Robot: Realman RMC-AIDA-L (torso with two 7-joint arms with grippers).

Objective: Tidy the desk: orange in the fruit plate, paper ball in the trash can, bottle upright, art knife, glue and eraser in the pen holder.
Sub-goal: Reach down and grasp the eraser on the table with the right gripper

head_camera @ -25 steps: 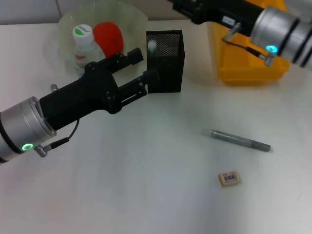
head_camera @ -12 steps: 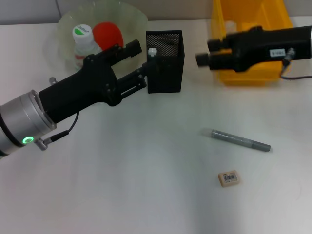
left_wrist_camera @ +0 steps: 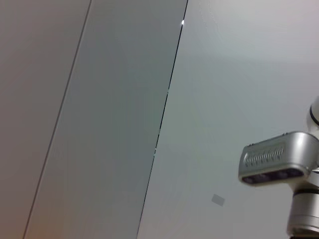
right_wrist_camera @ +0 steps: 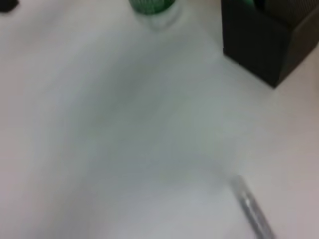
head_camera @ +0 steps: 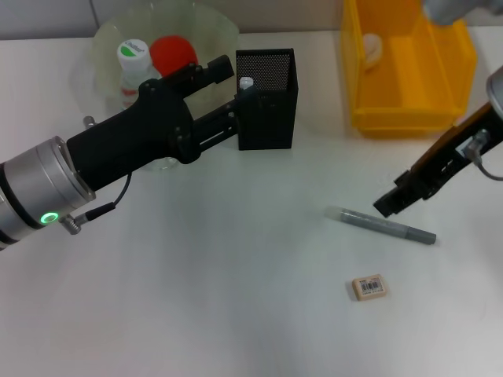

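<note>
My left gripper (head_camera: 233, 85) is open beside the left rim of the black mesh pen holder (head_camera: 267, 118). The pale end of the art knife (head_camera: 246, 82) sticks up inside the holder, between the fingertips. My right gripper (head_camera: 391, 204) hangs just above the grey glue (head_camera: 381, 225), which lies on the white desk (head_camera: 236, 298). The eraser (head_camera: 369, 287) lies nearer the front. The orange (head_camera: 174, 55) sits in the fruit plate (head_camera: 212, 23). The bottle (head_camera: 135, 67) stands upright next to it. A pale paper ball (head_camera: 369, 47) lies in the yellow trash can (head_camera: 401, 118). The right wrist view shows the glue (right_wrist_camera: 254, 211) and the pen holder (right_wrist_camera: 264, 40).
The pen holder, plate and trash can line the back of the desk. The left wrist view shows only wall panels and a silver robot part (left_wrist_camera: 274, 162).
My right arm has swung from above the trash can down to the glue. The art knife has sunk lower into the pen holder. My left gripper has barely moved.
</note>
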